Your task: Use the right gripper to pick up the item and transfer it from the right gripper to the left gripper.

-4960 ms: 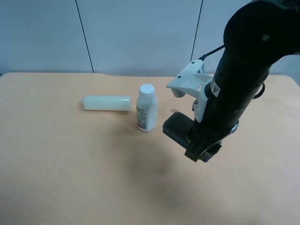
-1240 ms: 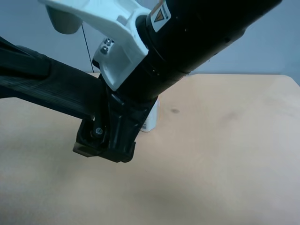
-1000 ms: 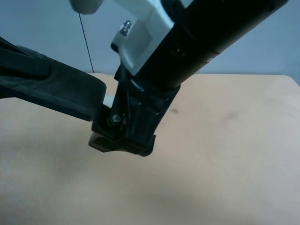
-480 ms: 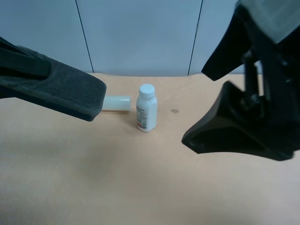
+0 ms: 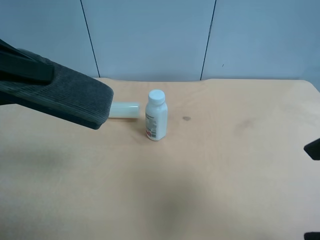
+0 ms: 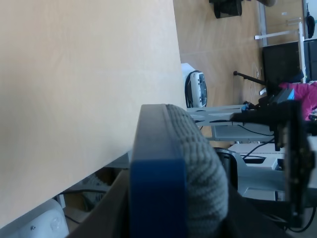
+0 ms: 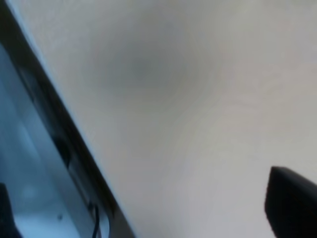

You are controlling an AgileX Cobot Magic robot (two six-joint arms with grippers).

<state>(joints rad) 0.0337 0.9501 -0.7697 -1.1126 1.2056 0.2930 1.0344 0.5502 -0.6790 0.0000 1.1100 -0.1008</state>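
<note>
The item is in my left gripper; it does not lie on the table [image 5: 210,170]. The long ribbed item in my left gripper reaches in from the exterior high view's left, close to the camera, with a second dark bar [image 5: 22,67] above it. The left wrist view shows the grey ribbed item [image 6: 198,168] with a blue edge, held in the fingers. In the right wrist view my right gripper [image 7: 148,210] shows only dark tips at the far corners, one fingertip [image 7: 292,203] over bare table, with nothing between them.
A white capped bottle [image 5: 156,115] stands upright at mid-table. A pale cream cylinder [image 5: 125,110] lies beside it, partly behind the item in the left gripper. Small dark parts of the right arm [image 5: 313,149] show at the right edge. The table's edge [image 7: 59,134] crosses the right wrist view.
The right arm has pulled back to the right, almost out of the exterior high view. The left gripper has moved in from the left. The item, seen in the right gripper earlier, is now in the left gripper.
</note>
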